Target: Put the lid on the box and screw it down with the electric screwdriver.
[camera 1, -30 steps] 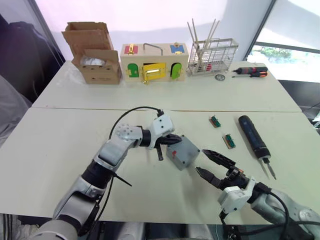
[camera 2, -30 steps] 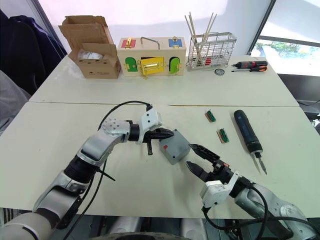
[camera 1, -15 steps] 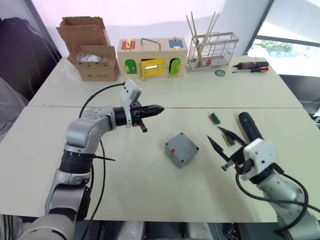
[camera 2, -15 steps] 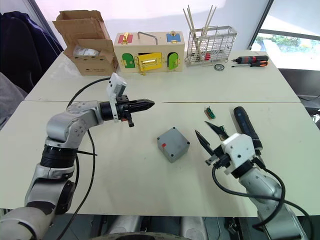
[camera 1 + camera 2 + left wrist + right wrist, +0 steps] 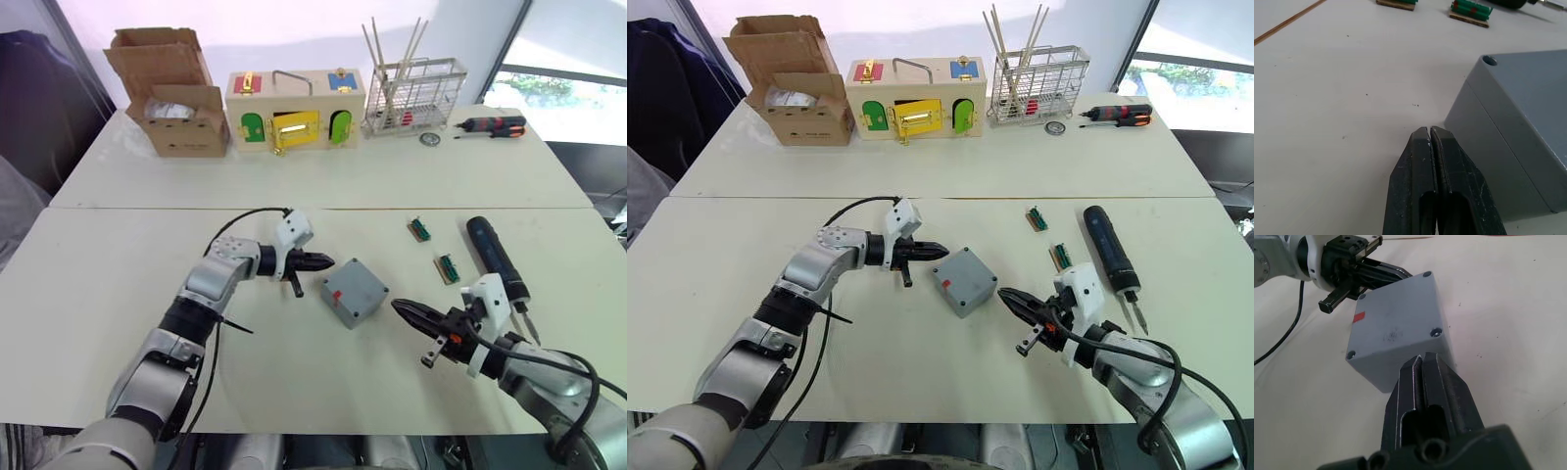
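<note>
— What sits mid-table?
— The box (image 5: 355,292), matte grey plastic, square, screw holes at its corners, a red mark on top. The glossy black electric screwdriver (image 5: 496,263) lies at its 3 o'clock.
— And since half a second ago?
— Both arms have closed in: left gripper (image 5: 323,261) at the box's 10 o'clock, right gripper (image 5: 403,309) at 4, each pinched empty.

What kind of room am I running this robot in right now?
Probably a lab or test workspace, not a home: plain white tables laid out with practice props, namely a wooden latch box, a wire basket and an electric screwdriver, with large windows behind.
</note>
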